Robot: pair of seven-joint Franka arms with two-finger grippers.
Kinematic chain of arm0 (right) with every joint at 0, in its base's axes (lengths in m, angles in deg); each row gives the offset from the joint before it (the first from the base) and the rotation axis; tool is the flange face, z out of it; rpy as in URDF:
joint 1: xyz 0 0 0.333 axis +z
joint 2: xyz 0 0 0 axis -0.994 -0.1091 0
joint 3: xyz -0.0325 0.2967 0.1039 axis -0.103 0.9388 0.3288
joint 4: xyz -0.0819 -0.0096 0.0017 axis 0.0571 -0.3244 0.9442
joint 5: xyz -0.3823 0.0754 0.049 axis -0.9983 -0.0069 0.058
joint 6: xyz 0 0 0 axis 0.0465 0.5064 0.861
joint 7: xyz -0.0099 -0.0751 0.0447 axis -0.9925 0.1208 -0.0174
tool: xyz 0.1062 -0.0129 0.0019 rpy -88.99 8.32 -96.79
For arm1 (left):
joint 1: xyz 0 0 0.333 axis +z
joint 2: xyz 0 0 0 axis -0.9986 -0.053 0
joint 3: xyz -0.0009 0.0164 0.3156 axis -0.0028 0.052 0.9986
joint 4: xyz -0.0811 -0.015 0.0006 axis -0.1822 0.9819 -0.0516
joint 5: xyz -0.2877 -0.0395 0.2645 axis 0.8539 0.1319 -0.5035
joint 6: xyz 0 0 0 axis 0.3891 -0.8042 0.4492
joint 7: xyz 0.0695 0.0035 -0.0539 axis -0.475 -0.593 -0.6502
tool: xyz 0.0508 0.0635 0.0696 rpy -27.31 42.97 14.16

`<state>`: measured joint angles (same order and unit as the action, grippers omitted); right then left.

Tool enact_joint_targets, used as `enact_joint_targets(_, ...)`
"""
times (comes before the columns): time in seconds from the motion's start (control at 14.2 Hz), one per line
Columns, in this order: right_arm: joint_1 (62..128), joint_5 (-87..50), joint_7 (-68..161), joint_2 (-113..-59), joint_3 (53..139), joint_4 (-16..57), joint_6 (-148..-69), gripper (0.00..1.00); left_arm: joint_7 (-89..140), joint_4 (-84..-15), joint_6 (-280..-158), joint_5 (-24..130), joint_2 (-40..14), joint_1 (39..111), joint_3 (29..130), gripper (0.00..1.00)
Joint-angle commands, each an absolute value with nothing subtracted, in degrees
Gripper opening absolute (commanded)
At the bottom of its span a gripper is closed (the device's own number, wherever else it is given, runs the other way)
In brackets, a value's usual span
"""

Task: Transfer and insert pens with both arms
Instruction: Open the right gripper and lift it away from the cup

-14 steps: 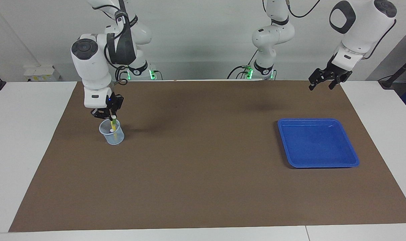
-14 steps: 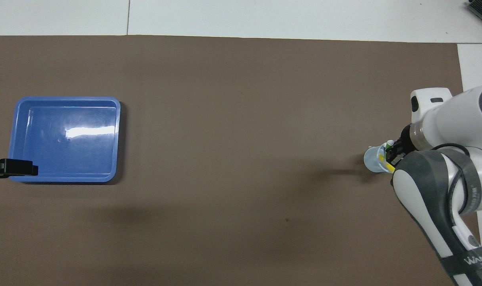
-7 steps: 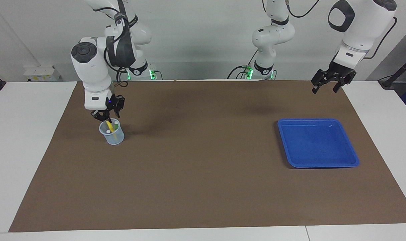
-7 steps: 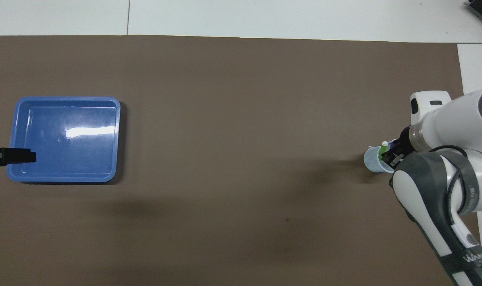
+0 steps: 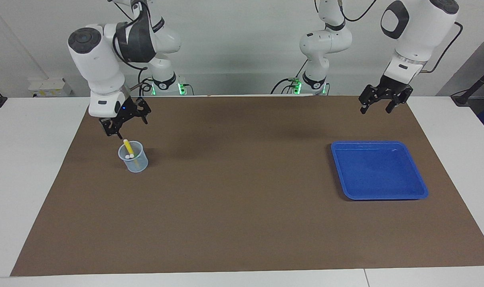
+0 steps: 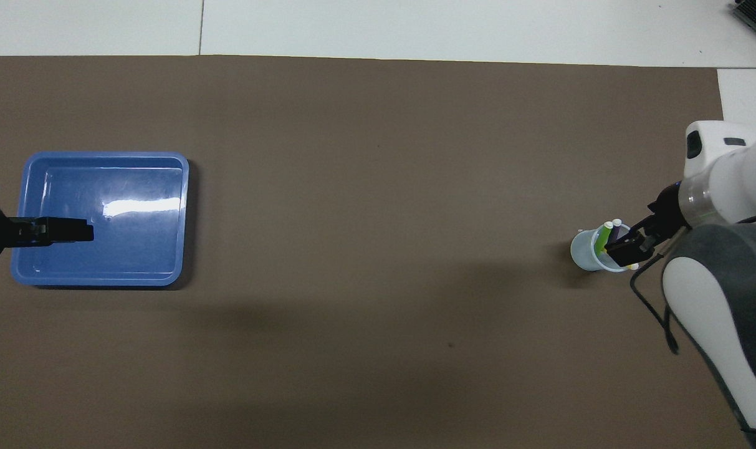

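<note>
On my facing view the right gripper [image 5: 125, 122] hangs open and empty just above the clear cup [image 5: 133, 157] at left of centre; the yellow pen [image 5: 128, 148] stands tilted inside, with the green pen [image 6: 603, 239] and purple pen [image 6: 616, 233] beside it overhead. My left gripper [image 5: 378, 104] waits open at upper right, above the blue tray [image 5: 379, 170].

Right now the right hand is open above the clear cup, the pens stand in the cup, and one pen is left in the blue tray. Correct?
Not quite: the blue tray holds no pen, as the overhead view shows. The rest stands: the right hand is open above the clear cup, and the pens stand in it.
</note>
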<state>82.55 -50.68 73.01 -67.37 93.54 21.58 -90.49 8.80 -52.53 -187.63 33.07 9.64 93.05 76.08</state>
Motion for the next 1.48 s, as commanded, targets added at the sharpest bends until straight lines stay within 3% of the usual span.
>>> enact_joint_targets(0.0, 82.4, -49.5, 68.8, -67.6, 95.5, 10.1, -79.8, 1.0, 9.9, -42.4, -181.8, 31.7, 3.7, 89.1, 79.6, 1.0)
enact_joint_targets(0.35, 82.6, -49.4, 60.8, -67.5, 97.9, 2.1, -70.0, 1.0, 9.9, -34.0, -175.0, 28.4, 0.8, 86.5, 81.0, 1.0)
enact_joint_targets(0.56, 81.7, -49.3, 59.6, -63.0, 97.8, 12.1, -73.9, 1.0, 9.9, -34.2, -173.6, 28.3, 0.9, 86.5, 81.0, 1.0)
enact_joint_targets(0.85, 82.6, -46.5, 59.4, -61.0, 97.7, 17.7, -81.5, 1.0, 10.2, -34.5, -172.1, 28.6, 1.1, 86.5, 80.3, 1.0)
enact_joint_targets(1.06, 82.4, -47.2, 59.2, -65.0, 97.2, 16.9, -85.1, 1.0, 11.7, -34.5, -172.3, 28.6, 1.1, 86.0, 80.4, 1.0)
enact_joint_targets(1.27, 83.7, -49.0, 56.0, -69.7, 97.3, 8.6, -81.9, 1.0, 11.6, -34.5, -172.5, 28.6, 1.3, 86.3, 80.6, 1.0)
enact_joint_targets(1.41, 84.0, -49.0, 55.5, -69.6, 97.0, 10.5, -84.7, 1.0, 11.5, -34.7, -172.8, 28.6, 1.4, 86.4, 80.6, 1.0)
